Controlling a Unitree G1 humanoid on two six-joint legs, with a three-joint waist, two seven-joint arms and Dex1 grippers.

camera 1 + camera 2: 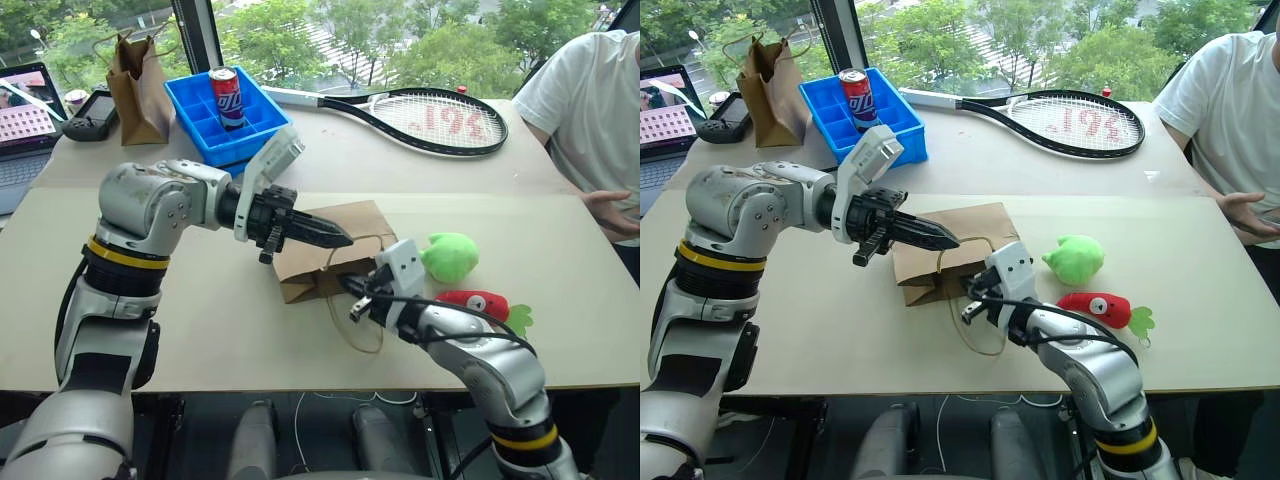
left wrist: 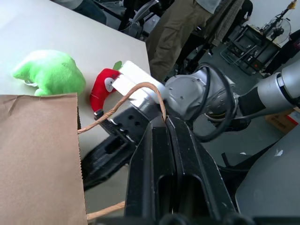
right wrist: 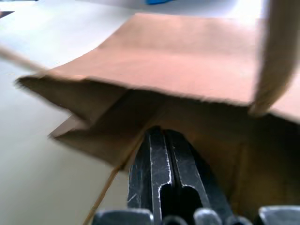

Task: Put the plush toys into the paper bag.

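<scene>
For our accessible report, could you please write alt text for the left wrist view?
The left pincer, shut, holds the twine handle of the flat paper bag. Beyond lie the green plush toy and the red plush toy, with the right arm close behind.

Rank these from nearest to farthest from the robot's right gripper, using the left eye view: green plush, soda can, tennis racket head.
From the right gripper:
1. Green plush, just to its right on the near table.
2. Soda can, far back left, standing in the blue tray.
3. Racket head, far back right; close to the can's rank.
</scene>
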